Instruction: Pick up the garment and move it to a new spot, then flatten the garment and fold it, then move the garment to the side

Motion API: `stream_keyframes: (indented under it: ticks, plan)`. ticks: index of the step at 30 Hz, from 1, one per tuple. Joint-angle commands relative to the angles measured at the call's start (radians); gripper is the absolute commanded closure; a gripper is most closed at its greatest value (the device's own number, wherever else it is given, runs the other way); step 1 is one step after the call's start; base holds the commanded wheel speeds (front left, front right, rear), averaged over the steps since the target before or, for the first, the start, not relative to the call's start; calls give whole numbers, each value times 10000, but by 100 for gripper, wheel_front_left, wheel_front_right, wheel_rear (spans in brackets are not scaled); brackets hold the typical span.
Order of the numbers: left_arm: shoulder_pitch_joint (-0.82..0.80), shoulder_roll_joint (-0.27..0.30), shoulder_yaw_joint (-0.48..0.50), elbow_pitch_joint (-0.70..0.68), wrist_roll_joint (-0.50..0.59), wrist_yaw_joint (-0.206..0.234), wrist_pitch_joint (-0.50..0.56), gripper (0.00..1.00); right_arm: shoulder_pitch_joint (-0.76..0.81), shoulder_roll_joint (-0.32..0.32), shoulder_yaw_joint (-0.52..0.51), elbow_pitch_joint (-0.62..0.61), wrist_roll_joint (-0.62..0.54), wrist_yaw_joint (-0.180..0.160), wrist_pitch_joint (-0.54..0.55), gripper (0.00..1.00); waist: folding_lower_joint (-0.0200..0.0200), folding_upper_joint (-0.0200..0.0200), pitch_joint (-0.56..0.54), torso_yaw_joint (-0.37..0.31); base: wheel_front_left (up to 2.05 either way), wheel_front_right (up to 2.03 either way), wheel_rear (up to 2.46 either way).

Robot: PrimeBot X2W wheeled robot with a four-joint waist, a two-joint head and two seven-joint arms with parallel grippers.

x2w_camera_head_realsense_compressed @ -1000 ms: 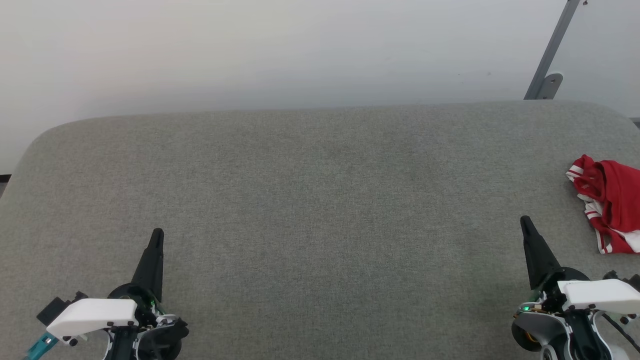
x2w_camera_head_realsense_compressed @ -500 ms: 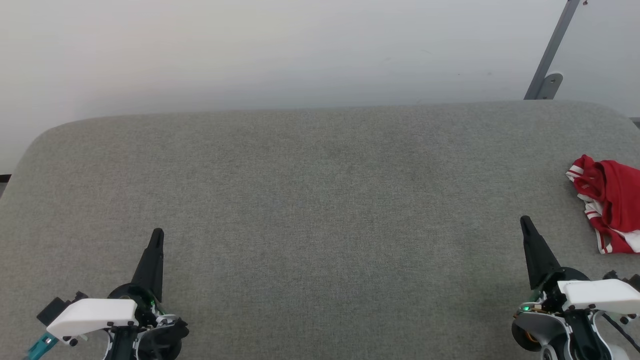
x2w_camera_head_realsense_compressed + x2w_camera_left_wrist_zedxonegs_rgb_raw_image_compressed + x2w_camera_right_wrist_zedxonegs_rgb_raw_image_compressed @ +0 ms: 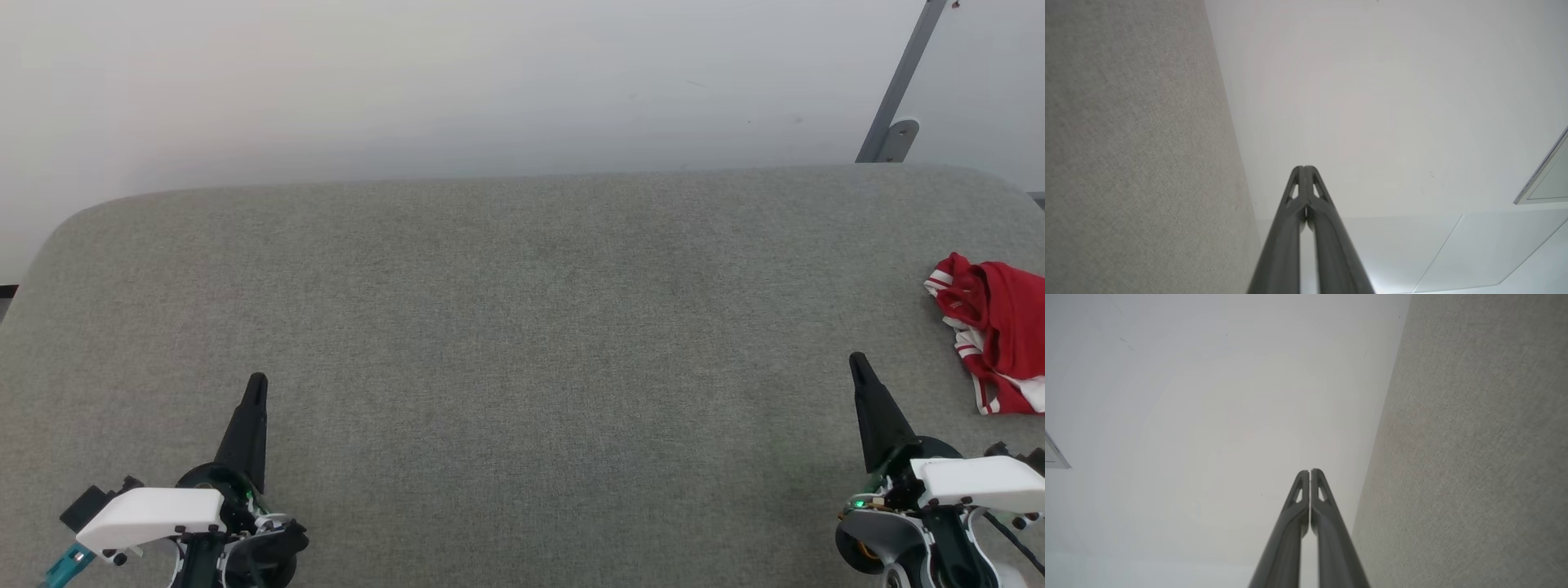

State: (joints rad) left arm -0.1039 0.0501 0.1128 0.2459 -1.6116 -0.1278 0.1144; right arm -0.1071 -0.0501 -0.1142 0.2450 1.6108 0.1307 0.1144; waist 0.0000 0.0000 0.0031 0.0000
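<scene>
Red-and-white garment (image 3: 1000, 343) lay crumpled at the right edge of the grey surface (image 3: 522, 327), left pincer (image 3: 257, 382) and right pincer (image 3: 857, 363) over bare surface to its left, both closed tight and empty; judged soft, light, limp, best pinched at a raised fold.

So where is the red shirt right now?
In the head view the garment lies crumpled at the far right edge of the grey table, beyond and right of the right gripper, not touching it.

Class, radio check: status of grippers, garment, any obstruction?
Left gripper shut, empty. Right gripper shut, empty. Garment crumpled, far right of grey surface. Nothing blocking.
</scene>
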Motion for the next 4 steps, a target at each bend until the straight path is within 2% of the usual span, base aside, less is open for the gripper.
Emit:
stream_keyframes:
  ticks: [1, 4]
  plan:
    - [-120, -2, 25, -4, -25, -53, 27, 100, -51, 15, 0, 13, 38, 0, 25, 100, 0, 0, 0, 0, 0, 0, 0]
    - [-120, -3, 26, -4, -24, -53, 28, 100, -51, 15, 0, 12, 38, 0, 25, 100, 0, 0, 0, 0, 0, 0, 0]
